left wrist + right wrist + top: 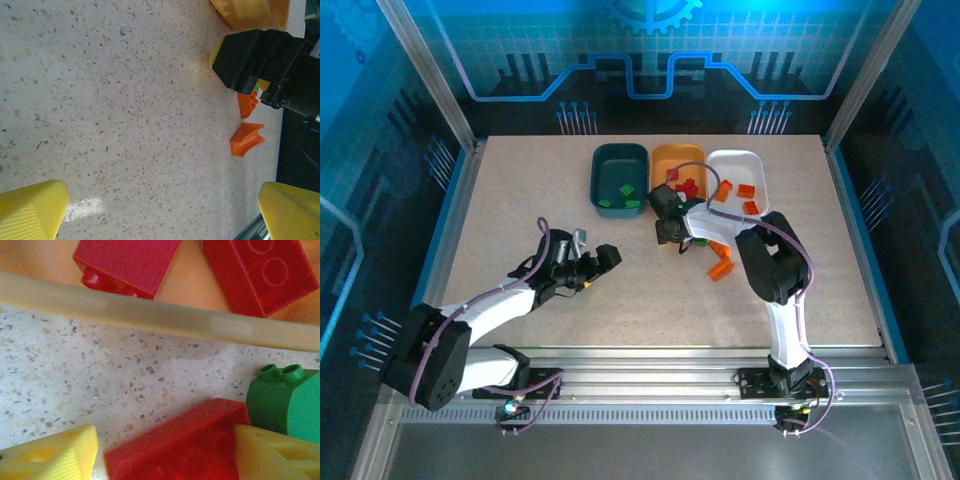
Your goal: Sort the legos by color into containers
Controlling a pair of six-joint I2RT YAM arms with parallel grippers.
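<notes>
Three containers stand in a row at the back: a dark teal tray (pixel 620 165) with green legos (pixel 621 197), an orange tray (pixel 672 155) with red legos (pixel 686 185) and a white tray (pixel 738 160) with orange legos (pixel 747 191). My right gripper (pixel 670 228) is low at the orange tray's front rim (pixel 150 315). Its jaws stand open around a red lego (pixel 180 445) on the table, with a thin gap at the left finger (pixel 55 455). A green lego (pixel 287 402) lies just to its right. My left gripper (pixel 598 252) hovers open over bare table, holding nothing.
Two loose orange legos (pixel 720 268) (pixel 246 139) lie on the table just in front of the right gripper's body (pixel 255 57). Two red legos (pixel 127 262) (pixel 260 270) lie inside the orange tray behind its rim. The metal frame rail runs along the near edge.
</notes>
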